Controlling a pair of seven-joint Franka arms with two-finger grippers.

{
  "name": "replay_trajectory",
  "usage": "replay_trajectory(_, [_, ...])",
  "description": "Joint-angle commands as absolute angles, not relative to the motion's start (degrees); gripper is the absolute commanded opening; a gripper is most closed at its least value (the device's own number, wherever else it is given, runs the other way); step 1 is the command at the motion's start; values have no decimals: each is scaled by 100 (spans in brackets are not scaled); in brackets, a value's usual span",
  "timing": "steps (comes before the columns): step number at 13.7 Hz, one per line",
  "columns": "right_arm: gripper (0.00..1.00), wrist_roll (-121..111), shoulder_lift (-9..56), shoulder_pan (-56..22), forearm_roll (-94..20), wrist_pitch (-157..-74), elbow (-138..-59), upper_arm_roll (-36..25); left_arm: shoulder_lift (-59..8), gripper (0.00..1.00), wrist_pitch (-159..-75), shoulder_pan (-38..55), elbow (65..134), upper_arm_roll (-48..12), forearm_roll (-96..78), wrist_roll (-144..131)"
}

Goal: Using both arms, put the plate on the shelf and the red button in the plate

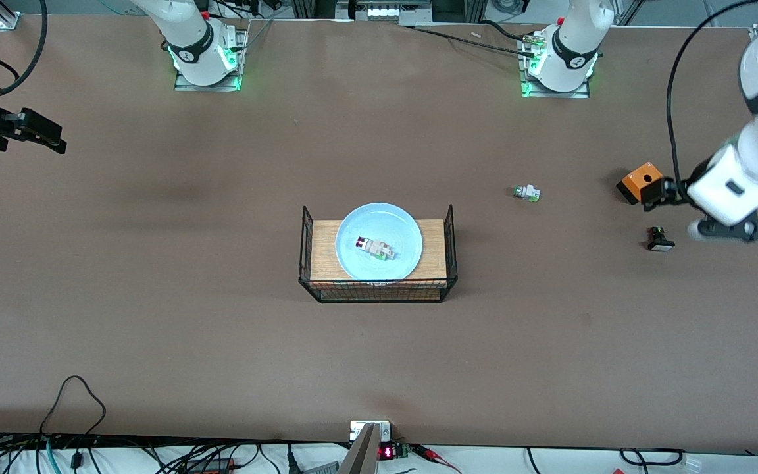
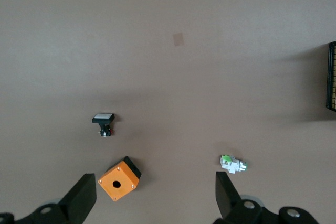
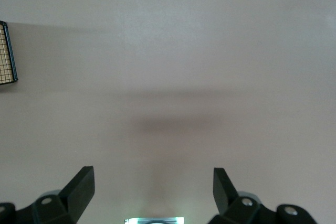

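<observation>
The round pale-blue plate (image 1: 379, 241) sits on the wooden tray (image 1: 433, 253) inside a black wire basket (image 1: 377, 289), and the small white red-capped button (image 1: 374, 248) lies on the plate. Well apart from both, the left gripper (image 2: 156, 195) hovers with fingers spread over an orange box (image 2: 119, 178), near a black white-topped button (image 2: 104, 123) and a white green-capped button (image 2: 232, 163). The right gripper (image 3: 152, 187), fingers apart, waits over bare brown table (image 3: 210, 51) at the right arm's end.

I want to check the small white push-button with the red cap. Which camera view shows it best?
The front view: the small white push-button with the red cap lies in full sight on the round pale-blue plate. The left and right wrist views show bare table and a wire basket edge, the left one also other objects, but not this button.
</observation>
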State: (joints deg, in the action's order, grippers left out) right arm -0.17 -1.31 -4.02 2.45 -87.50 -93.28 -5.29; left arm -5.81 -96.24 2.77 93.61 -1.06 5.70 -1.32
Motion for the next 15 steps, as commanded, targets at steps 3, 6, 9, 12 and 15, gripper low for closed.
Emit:
replay_trajectory(3, [100,-70,-149,-378,193,-8728,-9272,-536,123,100,-9793,387,10301,299,282,88])
replay_trajectory(6, [100,-79,-149,-378,193,-8719,-9272,-536,70,100,-9317,316,9941,299,-211,193])
replay_trajectory(9, [100,-79,-149,-378,193,-8728,-9272,-536,61,100,-9308,316,9932,299,-193,185])
replay_trajectory(12, [100,-79,-149,-378,193,-8728,-9272,-536,53,100,-9316,316,9923,290,-185,185])
replay_trajectory(15, [100,-79,-149,-378,193,-8728,-9272,-536,53,100,-9308,316,9923,290,-185,185])
